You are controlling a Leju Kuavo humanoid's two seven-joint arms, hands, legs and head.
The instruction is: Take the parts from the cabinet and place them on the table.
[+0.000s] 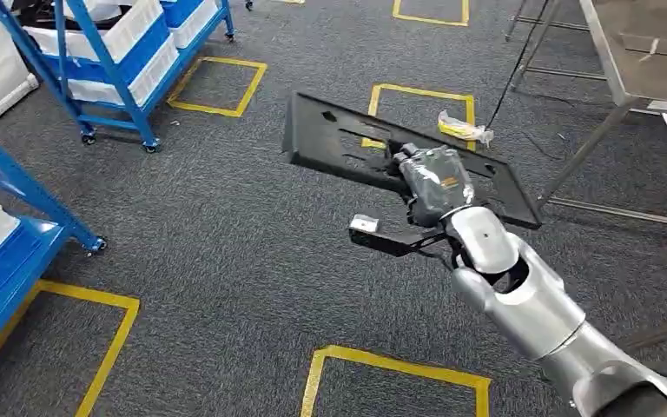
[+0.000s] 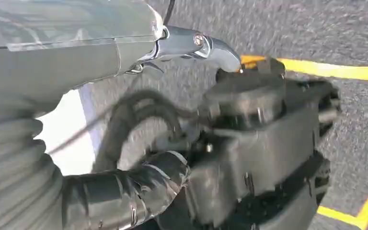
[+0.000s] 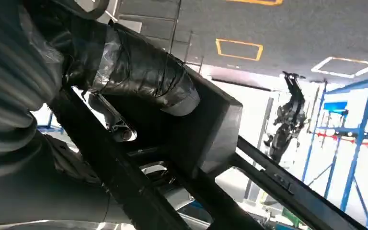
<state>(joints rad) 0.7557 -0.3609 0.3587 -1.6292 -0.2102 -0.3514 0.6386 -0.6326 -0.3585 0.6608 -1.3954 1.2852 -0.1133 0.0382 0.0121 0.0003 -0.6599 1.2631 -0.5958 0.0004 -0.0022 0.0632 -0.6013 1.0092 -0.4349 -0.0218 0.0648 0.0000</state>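
— What's underfoot?
— Dark grey carpet (image 1: 226, 226), marked with yellow tape squares (image 1: 217, 85).
— And the furniture?
— Blue wheeled racks (image 1: 108, 65) with white bins stand at the far left; another blue frame (image 1: 17, 195) sits nearer. A steel table (image 1: 643, 61) on thin legs stands at the right, with a crumpled wrapper (image 1: 465, 128) on the floor nearby.

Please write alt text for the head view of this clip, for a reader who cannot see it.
The robot's right hand holds a flat black panel with cut-outs out over grey carpet marked with yellow tape squares. Blue shelving carts with white bins stand at upper left, and a metal table at upper right.
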